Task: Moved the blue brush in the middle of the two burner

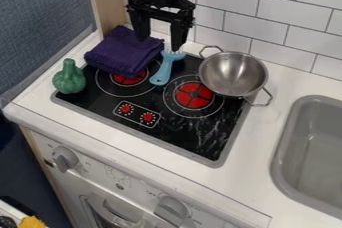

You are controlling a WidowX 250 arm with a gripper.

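Lying btwn 2 burners [194,95]: blue brush [163,71]

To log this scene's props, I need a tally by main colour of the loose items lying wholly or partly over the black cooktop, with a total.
Blue: 1 (brush)
Purple: 1 (folded cloth)
Green: 1 (gourd-shaped item)
Silver: 1 (pot)
Total: 4

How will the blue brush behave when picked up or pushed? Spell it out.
The blue brush looks like molded plastic, so it is probably stiff and light. Its pale bristles would likely flex if squeezed. With its long handle on the shiny stovetop, it seems more apt to slide or swivel than roll.
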